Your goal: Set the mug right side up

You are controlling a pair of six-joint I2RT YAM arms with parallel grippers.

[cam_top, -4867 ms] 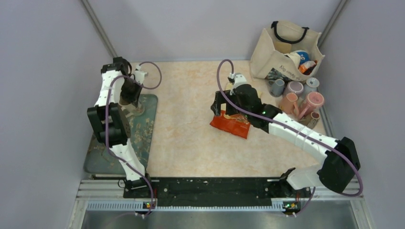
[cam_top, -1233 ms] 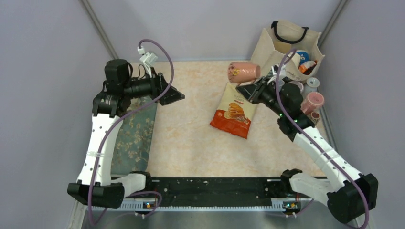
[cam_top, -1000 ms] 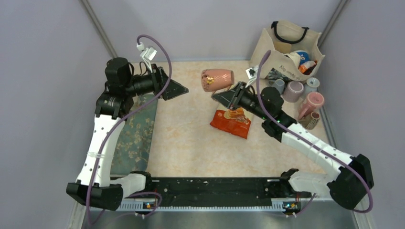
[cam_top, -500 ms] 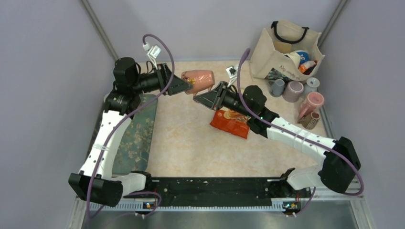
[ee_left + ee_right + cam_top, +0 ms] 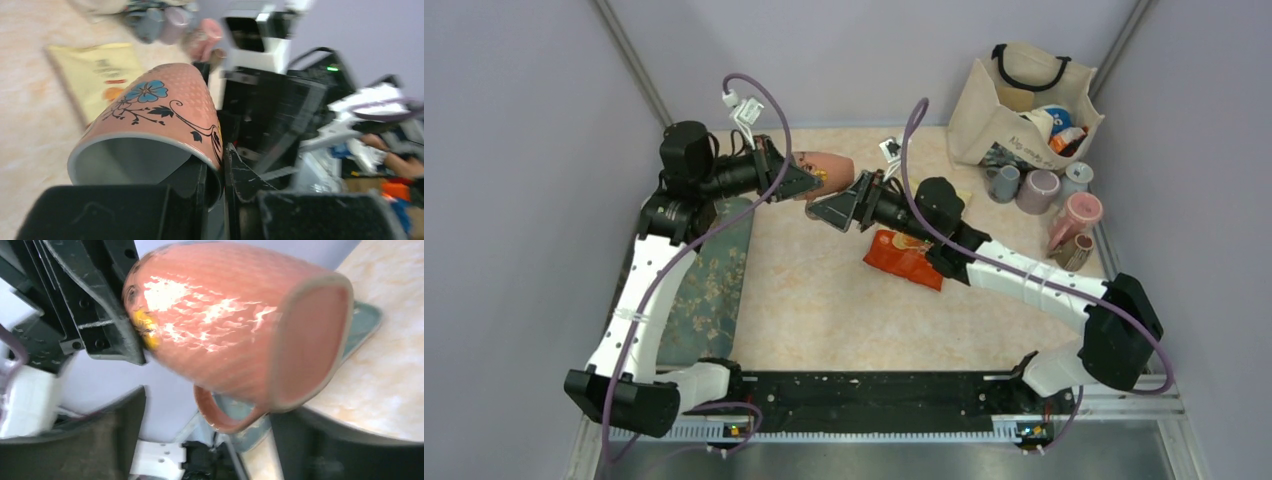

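The mug [image 5: 829, 168] hung on its side in the air over the table [image 5: 824, 300], toward 12 o'clock in the top view. By my reading it could have slipped or swung. Its whole weight hung off a thin pinch on the rim, one finger inside the mouth and one outside. Tipping it upright from there would lever glazed ceramic against that small hold.

It was salmon-pink and glossy with a dimpled skin. It had a blue flower, black scrolling vines and a pale grey inside, and its loop handle hung downward.

At its 9 o'clock the left gripper [image 5: 796, 182] was clamped on that rim. At its 6 o'clock the right gripper [image 5: 834, 210] stood spread wide either side of the body, gripping nothing; drawing it away carelessly could clip the handle. A snack bag [image 5: 907, 258] lay below at 4 o'clock.
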